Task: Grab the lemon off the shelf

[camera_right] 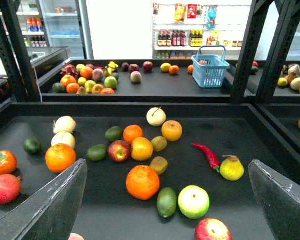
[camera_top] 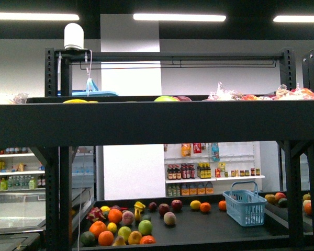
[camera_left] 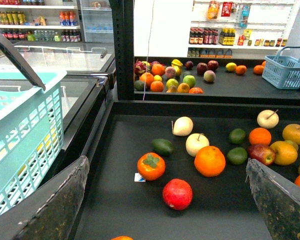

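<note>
Both arms are over the shelf [camera_right: 140, 109], on its near dark deck; neither shows in the front view. Left gripper [camera_left: 166, 162]: jaws released and spread wide, nothing between them, fingers [camera_left: 60, 205] at the frame's edges. Right gripper [camera_right: 167, 162]: the same, released and empty, above loose fruit. Landmark is the blue basket [camera_top: 245, 207] on the far deck. The best lemon candidate [camera_top: 195, 205] is a yellow oval on that same far deck, left of the blue basket and just beside an orange [camera_top: 205, 207]; it also shows in the right wrist view [camera_right: 165, 67] and the left wrist view [camera_left: 231, 66]. It is well apart from both grippers. On the near deck, on my side of the blue basket, a yellow fruit [camera_right: 232, 168] with a stem lies just beside a red chili [camera_right: 206, 155]; I cannot tell whether it is a lemon or a pear. A teal basket [camera_left: 20, 140] shows in the left wrist view, off the deck's side.
</note>
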